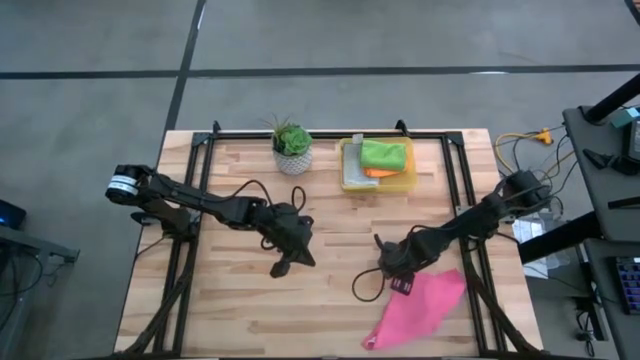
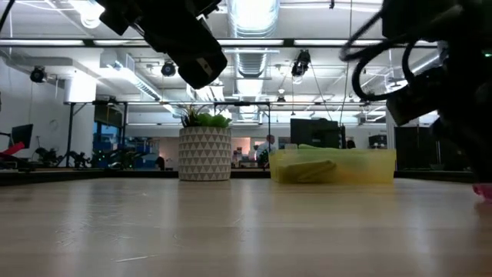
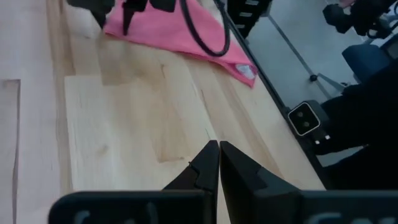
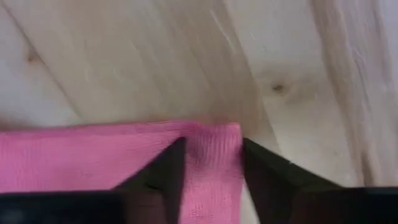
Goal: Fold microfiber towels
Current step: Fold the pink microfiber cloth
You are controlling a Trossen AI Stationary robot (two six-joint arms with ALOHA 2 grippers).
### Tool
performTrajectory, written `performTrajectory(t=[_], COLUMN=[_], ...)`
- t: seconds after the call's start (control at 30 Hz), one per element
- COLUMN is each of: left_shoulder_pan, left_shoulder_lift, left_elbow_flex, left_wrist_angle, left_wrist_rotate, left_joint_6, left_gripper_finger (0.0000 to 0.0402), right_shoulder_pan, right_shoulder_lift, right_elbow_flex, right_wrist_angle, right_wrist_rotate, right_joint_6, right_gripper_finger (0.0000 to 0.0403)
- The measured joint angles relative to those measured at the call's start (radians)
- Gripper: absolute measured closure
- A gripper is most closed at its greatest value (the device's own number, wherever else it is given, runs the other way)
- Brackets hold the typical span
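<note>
We see the pink towel lying crumpled on the table near its front right corner, one end stretched toward the front edge. The right gripper sits at the towel's upper corner, its fingers parted with a fold of pink cloth between them; we cannot tell whether they pinch it or merely straddle it. The left gripper hovers over bare wood near the table's middle, its jaws pressed together on nothing. At the back of the table, the green towel and the orange towel lie in the yellow bin, beside a potted plant.
</note>
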Motion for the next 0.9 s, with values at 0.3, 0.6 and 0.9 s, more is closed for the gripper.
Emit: performTrajectory(t=[0.3,0.6,0.9], left_shoulder_pan=[0.003,0.022,0.08], left_shoulder_lift=[0.005,0.052,0.214], left_elbow_flex=[0.003,0.004,0.061], left_wrist_angle=[0.013,0.291,0.489], left_wrist_rotate=[-0.017,-0.146,-0.133], left_joint_6=[0.009,-0.017,-0.17], left_gripper_finger=[0.0402,0.0399,0.0293], right_shoulder_pan=[-0.007,-0.015,-0.08], right_shoulder_lift=[-0.041,-0.073,-0.091], right_elbow_flex=[0.14,0.313,0.419], right_wrist_angle=[0.017,-0.187,-0.309], right_wrist_rotate=[0.054,0.37,0.487], right_joint_6=[-0.086,-0.011,-0.047], right_gripper_finger=[0.0391,0.0394,0.0394])
